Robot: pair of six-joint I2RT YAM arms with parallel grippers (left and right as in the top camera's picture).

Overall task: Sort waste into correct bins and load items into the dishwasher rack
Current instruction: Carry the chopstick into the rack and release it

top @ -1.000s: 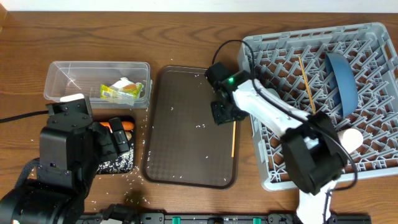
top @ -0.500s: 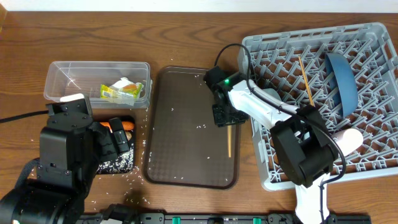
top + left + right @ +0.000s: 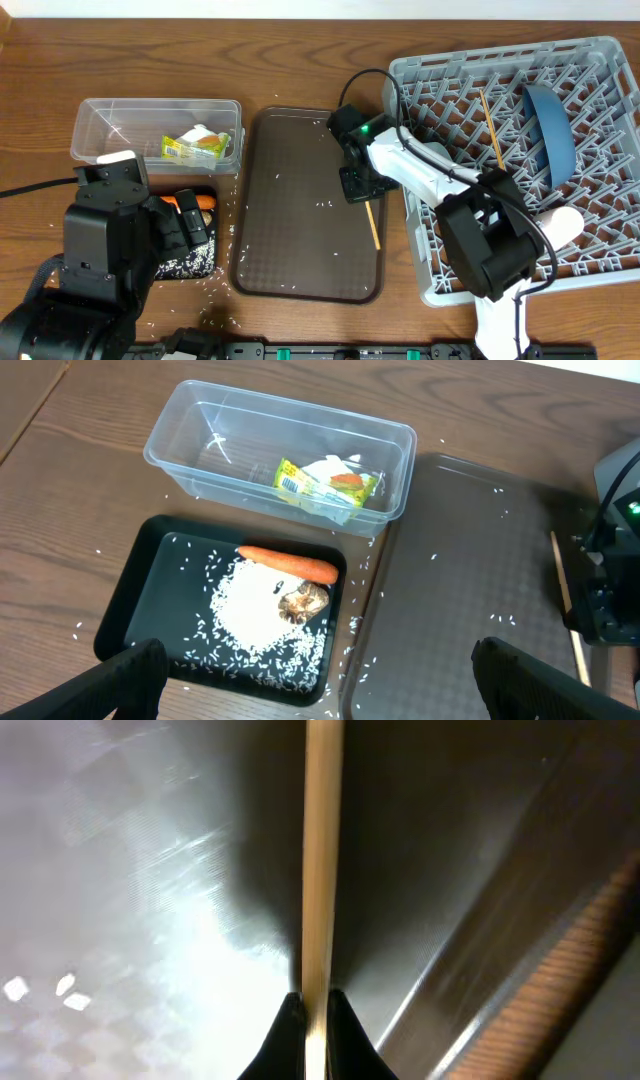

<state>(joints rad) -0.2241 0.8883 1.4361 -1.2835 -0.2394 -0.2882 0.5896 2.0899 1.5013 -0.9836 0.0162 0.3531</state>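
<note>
The right pincer (image 3: pixel 362 186) is closed on a wooden chopstick (image 3: pixel 372 222). In the wrist view its two dark fingertips (image 3: pixel 290 1020) pinch the stick from both sides. It hangs over the right part of the brown serving tray (image 3: pixel 290 250), near the tray's rim beside the dishwasher rack (image 3: pixel 600 250). The stick slants away from the pincer across the tray; whether its far end touches the tray I cannot tell.

A second chopstick (image 3: pixel 492 130) lies across the pegs in the rack, and the blue plate (image 3: pixel 550 130) stands on edge just beside it.

The left pincer (image 3: pixel 315 655) is spread wide and holds nothing, poised above the black tray (image 3: pixel 150 590). That tray holds the carrot (image 3: pixel 290 564), the brown food lump (image 3: pixel 303 601) and a heap of rice (image 3: pixel 255 615). More grains lie scattered over the wooden surface (image 3: pixel 300 60). Behind it, the clear tub (image 3: pixel 180 435) holds the wrapper (image 3: pixel 320 482) and the white tissue (image 3: pixel 335 465).
</note>
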